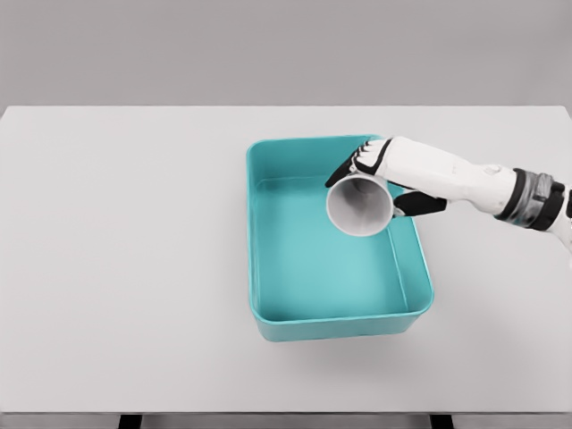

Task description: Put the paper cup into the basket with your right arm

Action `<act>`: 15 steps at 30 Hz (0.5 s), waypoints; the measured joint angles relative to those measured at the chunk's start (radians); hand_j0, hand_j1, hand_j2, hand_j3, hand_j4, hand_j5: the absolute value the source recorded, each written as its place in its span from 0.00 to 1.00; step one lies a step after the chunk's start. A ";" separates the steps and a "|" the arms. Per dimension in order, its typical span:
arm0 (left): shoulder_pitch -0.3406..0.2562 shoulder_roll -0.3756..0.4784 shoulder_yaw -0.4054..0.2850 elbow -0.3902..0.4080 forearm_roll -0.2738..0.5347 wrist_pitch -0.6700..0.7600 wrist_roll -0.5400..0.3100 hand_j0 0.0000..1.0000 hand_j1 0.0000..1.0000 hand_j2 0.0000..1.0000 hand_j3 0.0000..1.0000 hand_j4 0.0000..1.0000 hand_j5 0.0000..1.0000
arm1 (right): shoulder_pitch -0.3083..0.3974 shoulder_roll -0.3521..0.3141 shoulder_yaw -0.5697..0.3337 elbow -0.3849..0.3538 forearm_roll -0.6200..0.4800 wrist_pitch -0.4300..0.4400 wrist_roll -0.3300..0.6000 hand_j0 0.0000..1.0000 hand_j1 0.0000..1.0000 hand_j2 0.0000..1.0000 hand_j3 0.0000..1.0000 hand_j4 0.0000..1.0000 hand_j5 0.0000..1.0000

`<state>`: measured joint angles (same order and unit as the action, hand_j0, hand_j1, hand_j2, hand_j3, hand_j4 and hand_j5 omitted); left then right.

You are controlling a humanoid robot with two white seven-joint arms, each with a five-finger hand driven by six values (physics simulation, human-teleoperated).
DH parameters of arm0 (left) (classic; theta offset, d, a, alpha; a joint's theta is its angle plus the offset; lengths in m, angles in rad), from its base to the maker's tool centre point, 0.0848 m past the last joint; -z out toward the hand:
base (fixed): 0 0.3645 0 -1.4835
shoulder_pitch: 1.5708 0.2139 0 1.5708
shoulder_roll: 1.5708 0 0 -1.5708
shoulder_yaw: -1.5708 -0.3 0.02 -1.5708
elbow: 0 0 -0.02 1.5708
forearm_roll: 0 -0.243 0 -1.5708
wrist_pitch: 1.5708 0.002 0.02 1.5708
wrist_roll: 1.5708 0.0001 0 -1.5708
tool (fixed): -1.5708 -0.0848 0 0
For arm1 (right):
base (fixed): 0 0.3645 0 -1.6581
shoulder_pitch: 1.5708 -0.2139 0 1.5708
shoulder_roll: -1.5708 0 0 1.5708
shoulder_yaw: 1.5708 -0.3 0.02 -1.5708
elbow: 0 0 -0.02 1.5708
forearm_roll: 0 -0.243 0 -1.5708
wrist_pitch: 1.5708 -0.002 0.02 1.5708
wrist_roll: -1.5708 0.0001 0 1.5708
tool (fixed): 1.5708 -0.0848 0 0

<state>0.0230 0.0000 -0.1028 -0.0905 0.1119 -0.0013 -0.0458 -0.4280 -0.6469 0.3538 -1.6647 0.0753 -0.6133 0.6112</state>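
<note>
Teal plastic forms the basket (268, 259), a shallow rectangular tub with rounded corners that sits on the white table (116, 259), a little right of the table's middle. Its inside shows as a flat, paler floor ringed by low walls. The right arm (483, 186) comes in from the picture's right edge, white along the forearm with a dark and grey band at the wrist end near the edge, and reaches leftward over the basket's far right corner. The right hand (386, 170) is closed around the cup (360, 206), with dark fingers (341, 170) wrapped over the top of it and the thumb side showing below at the right. The cup is pale grey and lies tipped on its side in the grasp, its round open mouth turned toward the camera and downward, so the hollow inside shows. It hangs above the basket's upper right part, inside the line of the rim as seen from the head view; whether it touches the floor cannot be told.
</note>
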 measured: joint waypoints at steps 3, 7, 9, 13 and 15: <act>0.000 0.000 0.000 0.000 0.000 0.000 0.000 1.00 1.00 1.00 1.00 1.00 1.00 | -0.015 -0.027 0.052 -0.001 0.002 -0.001 0.000 0.54 0.54 0.54 0.54 0.54 0.54; 0.000 0.000 0.000 0.000 0.000 0.000 0.000 1.00 1.00 1.00 1.00 1.00 1.00 | -0.028 -0.050 0.102 -0.002 0.021 -0.001 0.000 0.58 0.58 0.58 0.58 0.58 0.58; 0.000 0.000 0.000 0.000 0.000 0.000 0.000 1.00 1.00 1.00 1.00 1.00 1.00 | -0.034 -0.054 0.114 -0.002 0.026 -0.001 0.000 0.86 0.86 0.86 0.86 0.86 0.86; 0.000 0.000 0.000 0.000 0.000 0.000 0.000 1.00 1.00 1.00 1.00 1.00 1.00 | -0.034 -0.058 0.121 -0.003 0.029 -0.001 0.000 0.99 0.99 0.99 0.99 0.99 0.99; 0.000 0.000 0.000 0.000 0.000 0.000 0.000 1.00 1.00 1.00 1.00 1.00 1.00 | -0.034 -0.058 0.121 -0.004 0.030 -0.001 0.000 0.99 0.99 0.99 0.99 0.99 0.99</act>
<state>0.0230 0.0000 -0.1028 -0.0905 0.1119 -0.0011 -0.0458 -0.4617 -0.7054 0.4745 -1.6684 0.1054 -0.6140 0.6114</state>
